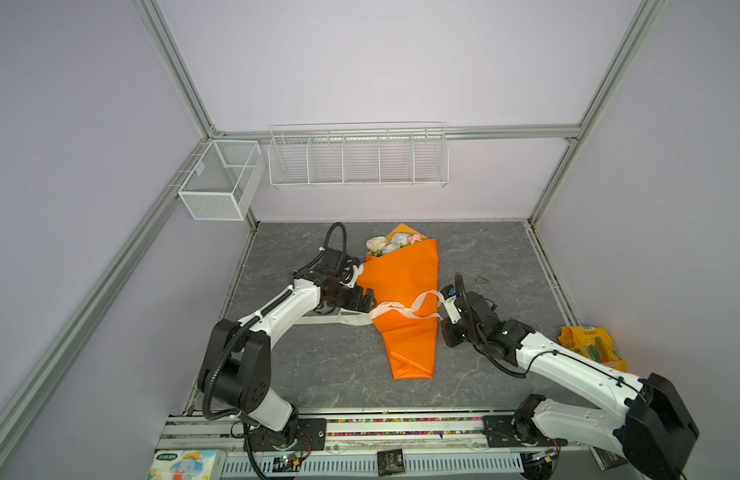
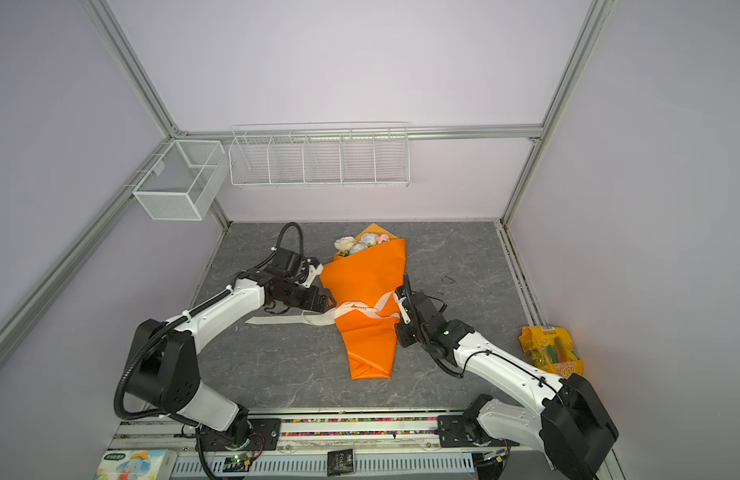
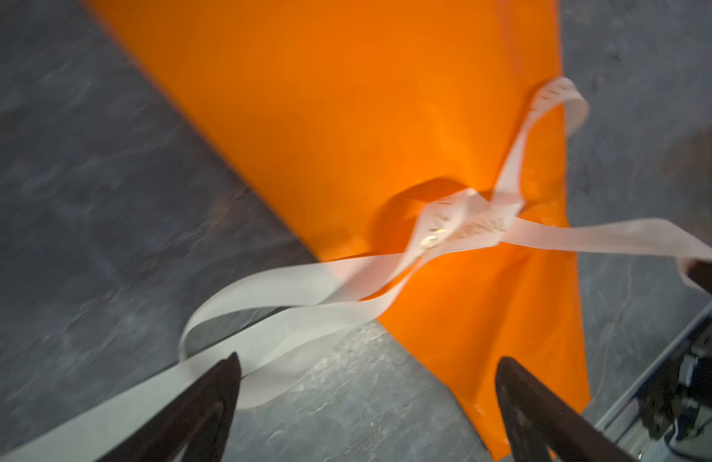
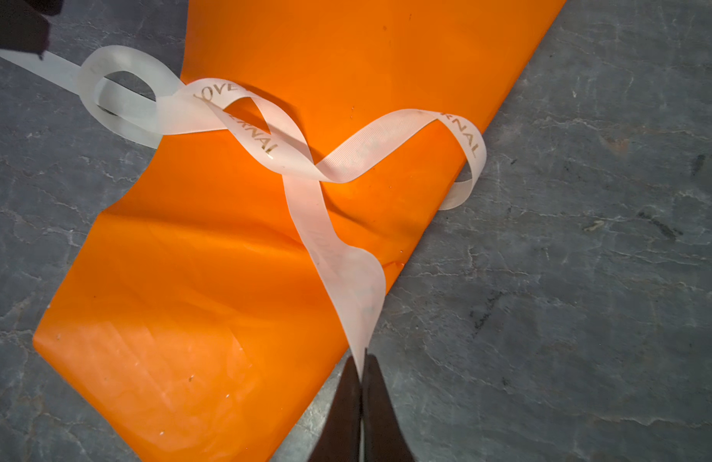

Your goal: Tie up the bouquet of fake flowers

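Observation:
The bouquet of fake flowers lies in an orange wrapping sheet mid-table, and only the pale flower heads show at its far end. A cream lettered ribbon crosses the wrap in a loose knot. My right gripper is shut on one ribbon end beside the wrap's right edge. My left gripper hangs open at the wrap's left edge, and the ribbon's other end lies loose on the table by it.
Two white wire baskets hang, one on the back wall and one on the left wall. A yellow packet lies at the table's right edge, and a small dark loop behind my right arm. A tissue box and a black sachet sit in front.

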